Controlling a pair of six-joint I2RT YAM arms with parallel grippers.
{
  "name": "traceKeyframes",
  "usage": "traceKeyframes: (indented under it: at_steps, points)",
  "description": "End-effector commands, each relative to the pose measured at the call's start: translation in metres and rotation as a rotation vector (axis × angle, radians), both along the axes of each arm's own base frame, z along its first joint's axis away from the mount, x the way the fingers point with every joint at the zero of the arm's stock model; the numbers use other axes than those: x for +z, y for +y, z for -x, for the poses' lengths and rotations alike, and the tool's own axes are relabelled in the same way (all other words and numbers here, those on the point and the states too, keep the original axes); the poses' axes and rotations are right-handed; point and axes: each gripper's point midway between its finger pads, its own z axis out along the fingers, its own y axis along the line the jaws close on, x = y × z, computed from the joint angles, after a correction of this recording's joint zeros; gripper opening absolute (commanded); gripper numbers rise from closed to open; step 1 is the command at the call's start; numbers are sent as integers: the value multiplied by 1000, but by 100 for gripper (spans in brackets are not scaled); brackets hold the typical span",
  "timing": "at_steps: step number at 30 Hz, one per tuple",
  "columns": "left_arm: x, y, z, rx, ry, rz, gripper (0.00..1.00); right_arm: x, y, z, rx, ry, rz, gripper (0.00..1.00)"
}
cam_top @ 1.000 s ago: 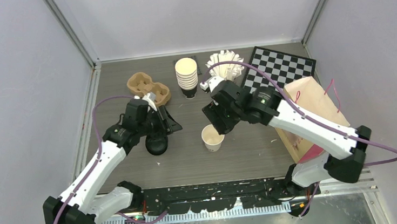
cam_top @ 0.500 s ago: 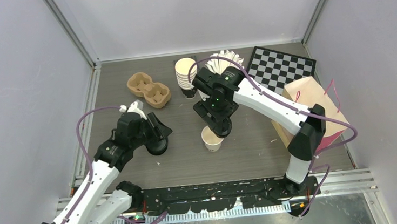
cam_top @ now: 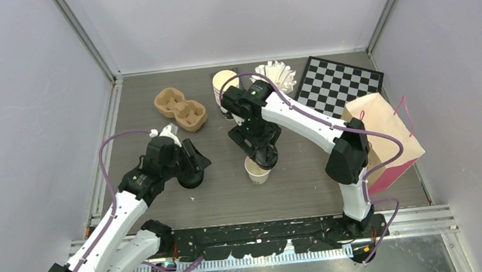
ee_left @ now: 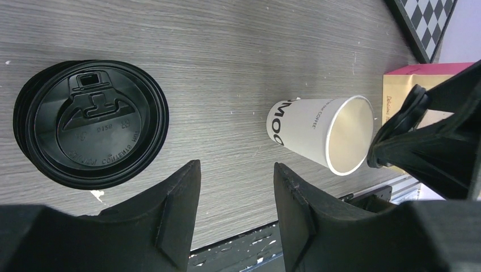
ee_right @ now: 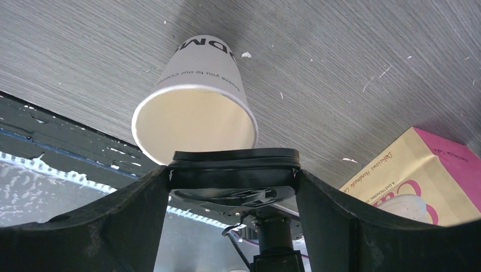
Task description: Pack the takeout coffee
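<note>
Black plastic shows between the fingers of the right gripper [ee_right: 232, 175]: a round black lid [ee_right: 233, 161], pinched at two opposite edges and held flat, the jaws clenched on it. Just beyond it in the right wrist view is the paper cup [ee_right: 195, 122], cream-white with dark lettering on its side, upright on the grey wood-grain table [cam_top: 296, 190] with its mouth open. In the top view the cup sits at the middle of the frame, right under the right gripper. The lid hangs at the cup's rim, though whether the two touch cannot be told. The left gripper [ee_left: 235, 167] hovers to the left of the cup, its jaws released and apart, with the tabletop showing between them. Just beside it, toward the left of the left wrist view, a stack of black lids [ee_left: 91, 130] lies flat on the table, apart from the cup. At the upper left of the top view rests a brown pulp cup carrier [cam_top: 181, 108] with two wells. To its right come a stack of lidless cream cups [cam_top: 224, 88], partly hidden by the right arm, then a fan of white strips [cam_top: 277, 75] and a chessboard [cam_top: 339, 82]. A tan paper bag [cam_top: 383, 133] with a pink side is at the right of the frame, beside the right arm's elbow.
</note>
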Motion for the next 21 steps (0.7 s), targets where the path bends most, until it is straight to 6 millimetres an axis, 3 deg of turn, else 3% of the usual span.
traceKeyframes:
  at_steps: [1, 7, 21]
  points:
    - [12, -1, -5, -8, -61, 10, 52, 12, 10, 4, 33, 3, -18, 80]
    - [10, 2, -3, -9, -62, -2, 52, 6, 21, 5, 51, 11, -6, 81]
    - [6, 2, -4, -14, -53, -21, 52, -10, 22, 6, 65, 33, 35, 84]
